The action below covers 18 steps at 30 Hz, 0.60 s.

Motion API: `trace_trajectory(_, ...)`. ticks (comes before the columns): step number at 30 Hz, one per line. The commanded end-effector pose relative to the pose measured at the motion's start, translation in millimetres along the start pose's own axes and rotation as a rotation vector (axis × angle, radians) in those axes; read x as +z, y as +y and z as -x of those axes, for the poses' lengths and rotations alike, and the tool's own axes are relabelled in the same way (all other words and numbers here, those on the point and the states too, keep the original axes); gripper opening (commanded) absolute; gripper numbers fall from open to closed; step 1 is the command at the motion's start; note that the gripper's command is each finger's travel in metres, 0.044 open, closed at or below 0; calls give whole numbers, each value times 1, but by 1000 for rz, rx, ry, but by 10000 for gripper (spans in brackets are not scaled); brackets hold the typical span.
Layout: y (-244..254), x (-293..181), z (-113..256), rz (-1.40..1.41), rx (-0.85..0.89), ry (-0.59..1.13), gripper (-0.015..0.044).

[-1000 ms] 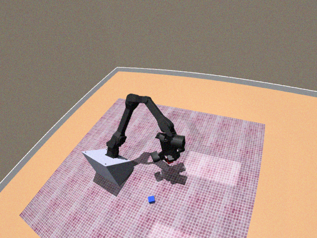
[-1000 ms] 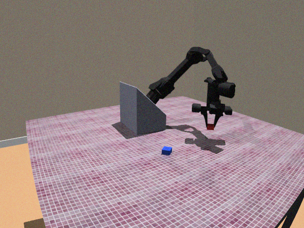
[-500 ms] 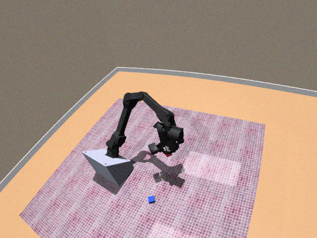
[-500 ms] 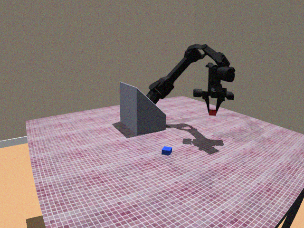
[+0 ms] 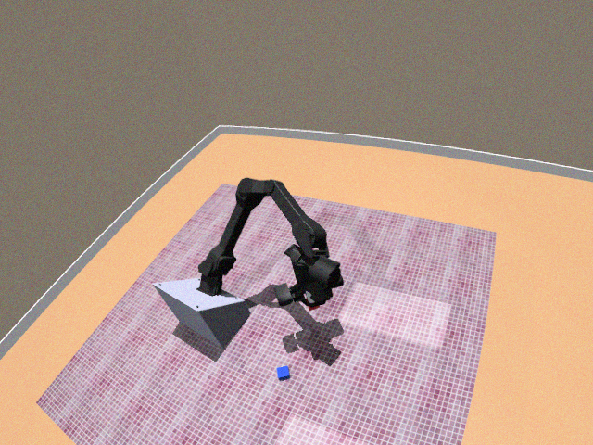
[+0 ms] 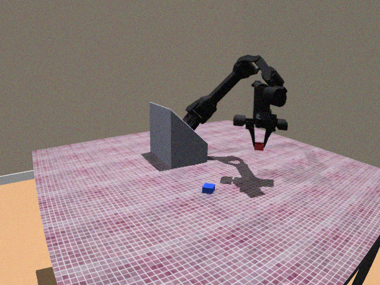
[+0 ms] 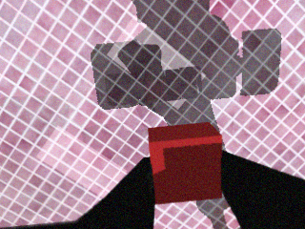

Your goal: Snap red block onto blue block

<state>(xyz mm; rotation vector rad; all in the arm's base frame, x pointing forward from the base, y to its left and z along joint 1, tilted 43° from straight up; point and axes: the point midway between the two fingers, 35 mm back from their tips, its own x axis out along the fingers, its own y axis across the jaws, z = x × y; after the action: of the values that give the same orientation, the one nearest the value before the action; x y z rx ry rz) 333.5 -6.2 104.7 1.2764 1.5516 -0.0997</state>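
The red block (image 5: 313, 307) (image 6: 259, 146) (image 7: 191, 167) is held between the two black fingertips, clear of the table. My gripper (image 6: 259, 145) (image 7: 182, 161) points downward and is shut on the red block, above the tabletop. In the top view the red block is mostly hidden by the gripper. The blue block (image 5: 283, 372) (image 6: 208, 187) sits on the table, nearer the front than the gripper in the top and exterior views, and left of the gripper in both. It is not in the wrist view.
The grey wedge-shaped base (image 5: 201, 321) (image 6: 187, 147) carries the arm and stands left of the gripper. The table (image 5: 407, 383) (image 6: 138, 239) has a pink and white grid top. The arm's shadow (image 5: 313, 335) (image 6: 250, 184) (image 7: 191, 29) falls between the base and the blue block's right side.
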Motion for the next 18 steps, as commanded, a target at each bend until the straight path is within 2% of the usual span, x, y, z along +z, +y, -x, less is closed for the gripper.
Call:
trace_trajectory(1, -9, 14, -2, -13, -4, -8, 0)
trace_trajectory(18, -62, 76, -19, -67, -9, -12, 0)
